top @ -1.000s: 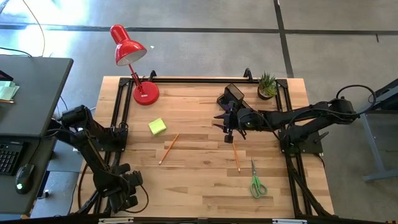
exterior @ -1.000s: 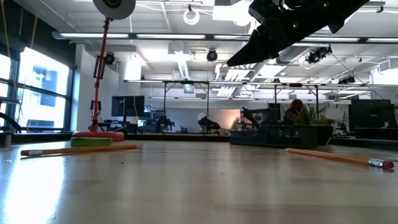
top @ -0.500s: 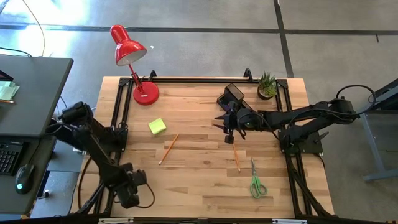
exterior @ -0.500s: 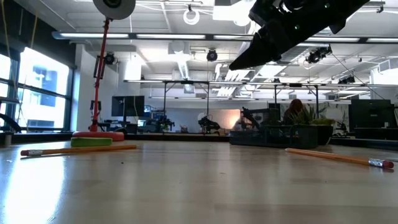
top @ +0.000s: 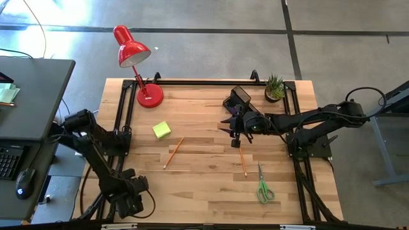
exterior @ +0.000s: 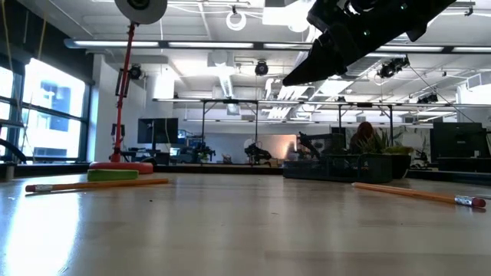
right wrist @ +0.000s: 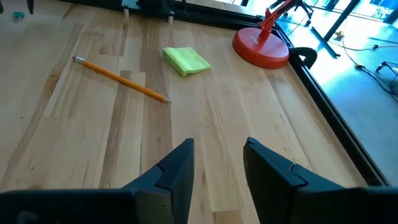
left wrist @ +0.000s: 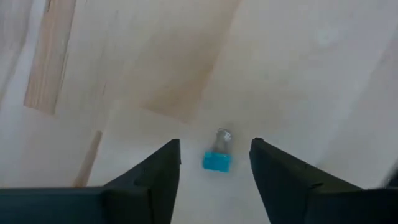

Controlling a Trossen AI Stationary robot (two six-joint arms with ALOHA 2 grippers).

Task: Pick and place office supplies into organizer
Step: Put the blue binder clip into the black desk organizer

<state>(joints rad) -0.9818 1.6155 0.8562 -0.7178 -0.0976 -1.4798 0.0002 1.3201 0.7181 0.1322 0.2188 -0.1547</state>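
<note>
Left gripper (left wrist: 214, 165) hangs over the tabletop's (top: 204, 191) near-left corner, fingers wide around a small blue clip (left wrist: 216, 160). Right gripper (right wrist: 217, 165), fingers parted and empty, hovers beside the organizer (top: 239, 97).

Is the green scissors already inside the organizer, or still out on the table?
Out: the scissors lie flat on the table, well apart from the organizer.

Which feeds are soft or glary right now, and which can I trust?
Left wrist view: blurred, though a small blue clip shows on the wood. Low view: backlit by ceiling lights, the right arm a dark silhouette. High view: sharp, glare on the floor beyond the lamp. Right wrist view: clear on the pencil and sticky notes.
</note>
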